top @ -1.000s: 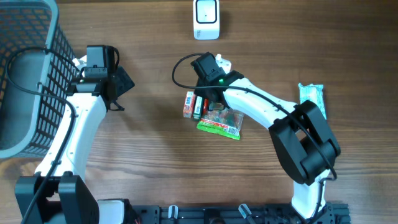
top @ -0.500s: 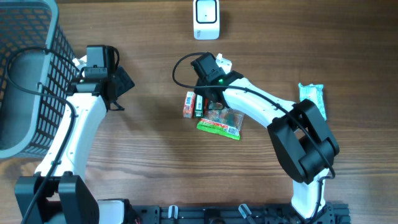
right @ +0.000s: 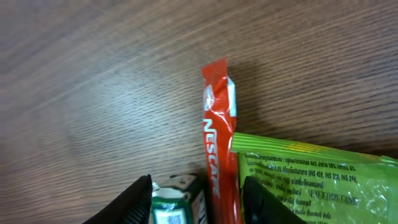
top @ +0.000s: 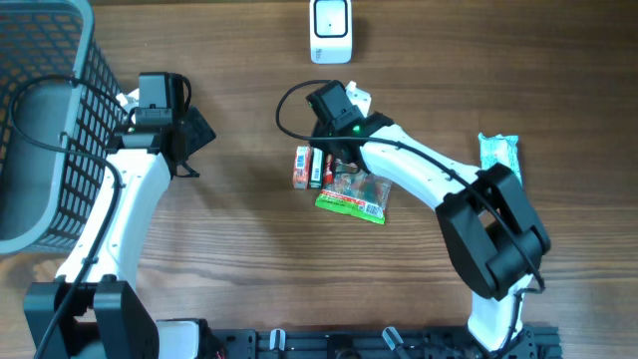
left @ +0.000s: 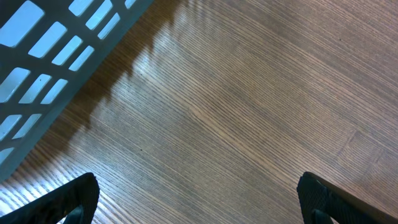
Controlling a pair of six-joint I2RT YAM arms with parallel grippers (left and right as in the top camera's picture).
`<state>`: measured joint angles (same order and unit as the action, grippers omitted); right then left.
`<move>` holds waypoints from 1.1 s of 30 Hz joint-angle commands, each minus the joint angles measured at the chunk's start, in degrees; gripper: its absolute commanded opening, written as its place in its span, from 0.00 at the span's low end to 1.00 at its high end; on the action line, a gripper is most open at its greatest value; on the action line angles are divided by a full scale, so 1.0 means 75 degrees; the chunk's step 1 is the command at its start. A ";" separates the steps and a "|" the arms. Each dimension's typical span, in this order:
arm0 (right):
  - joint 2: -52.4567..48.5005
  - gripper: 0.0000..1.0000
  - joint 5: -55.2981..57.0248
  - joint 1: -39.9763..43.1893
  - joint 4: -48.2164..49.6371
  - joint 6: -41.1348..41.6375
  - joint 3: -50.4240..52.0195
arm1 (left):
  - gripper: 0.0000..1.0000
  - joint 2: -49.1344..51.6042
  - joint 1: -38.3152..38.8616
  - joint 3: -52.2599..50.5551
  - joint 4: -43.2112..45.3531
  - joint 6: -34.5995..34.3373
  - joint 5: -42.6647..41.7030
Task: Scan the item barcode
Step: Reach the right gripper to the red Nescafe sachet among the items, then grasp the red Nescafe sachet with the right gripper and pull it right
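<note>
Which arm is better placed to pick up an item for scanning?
Right. The right claw straddles the red Nescafe stick; the left claw hangs over table beside the basket.

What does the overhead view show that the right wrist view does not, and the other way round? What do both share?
Only overhead: the white box-shaped scanner, the grey slotted plastic basket and the pale teal packet. Only right wrist: the white Nescafe lettering on the red stick sachet, close enough to read. Both: the green plastic packet with white print, and the brown wooden table.
</note>
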<state>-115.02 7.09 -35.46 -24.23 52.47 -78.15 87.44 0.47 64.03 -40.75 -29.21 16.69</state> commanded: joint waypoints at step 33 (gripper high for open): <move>-0.0242 0.32 -0.0615 0.0251 -0.0268 0.0090 0.0239 | 1.00 0.0038 -0.0029 0.0006 0.0023 0.0064 0.0099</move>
<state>-115.50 2.96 -33.23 -26.26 52.69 -77.28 87.44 0.47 64.03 -40.75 -29.21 16.69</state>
